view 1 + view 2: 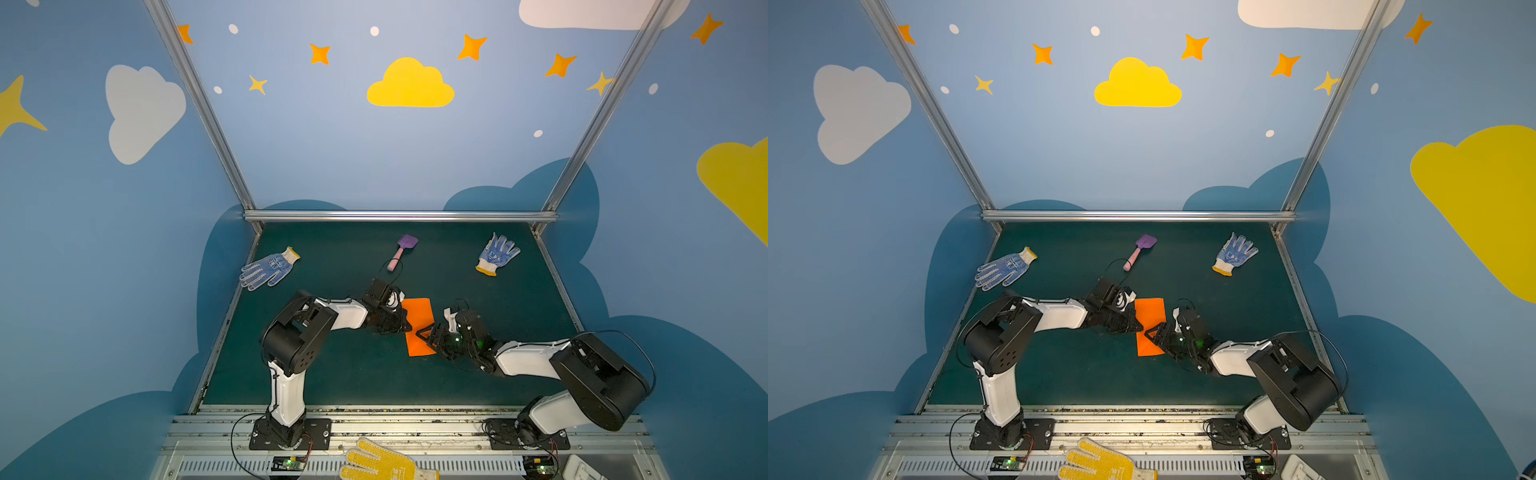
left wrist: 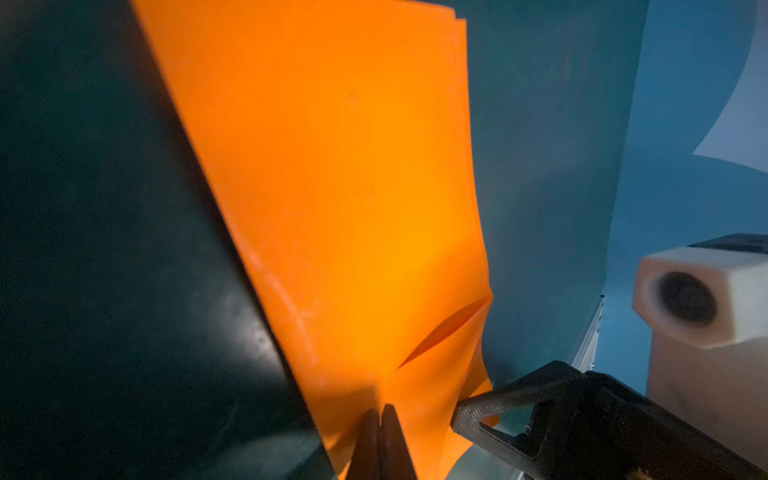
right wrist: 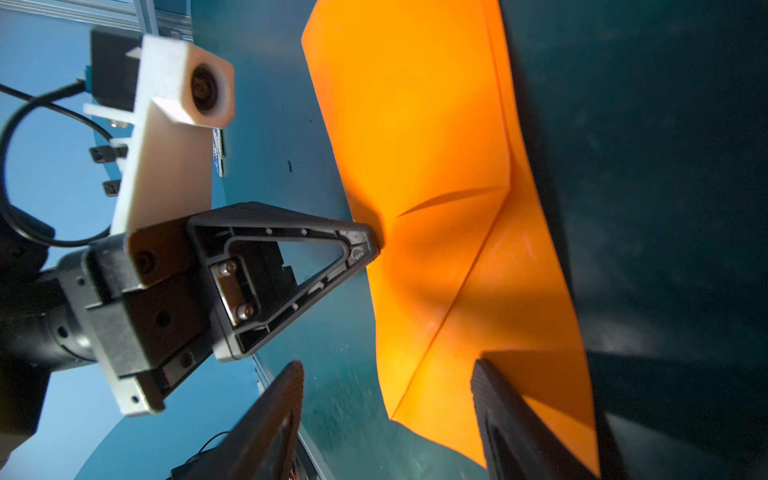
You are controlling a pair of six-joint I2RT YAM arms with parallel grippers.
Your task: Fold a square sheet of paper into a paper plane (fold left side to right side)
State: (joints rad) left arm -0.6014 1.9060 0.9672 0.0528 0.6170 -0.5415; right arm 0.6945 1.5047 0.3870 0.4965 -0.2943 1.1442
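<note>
1. The square sheet of paper (image 1: pixel 417 320) lies near the middle of the dark green counter (image 1: pixel 332 374), in both top views a narrow orange rectangle running front to back. In the left wrist view two layers show at its far edge.
2. The left hand (image 1: pixel 405 327) is at the paper's left long edge. In the left wrist view its fingers are pressed almost together on that edge, and the paper puckers and creases around the pinch.
3. The right hand (image 1: pixel 426 336) stands spread wide, grasping nothing. In the right wrist view its fingers (image 3: pixel 498 415) straddle a corner of the paper, one lying over the orange surface.
4. The two hands hide the middle of the paper's left edge and part of its front right side in both top views.
5. Farther back lies a purple-headed, pink-handled spatula (image 1: pixel 401 251), well apart from the paper.
6. A blue-dotted glove (image 1: pixel 268 269) lies far left and another (image 1: pixel 497 254) far right.
7. A yellow dotted glove (image 1: pixel 382 461) rests on the front rail.
</note>
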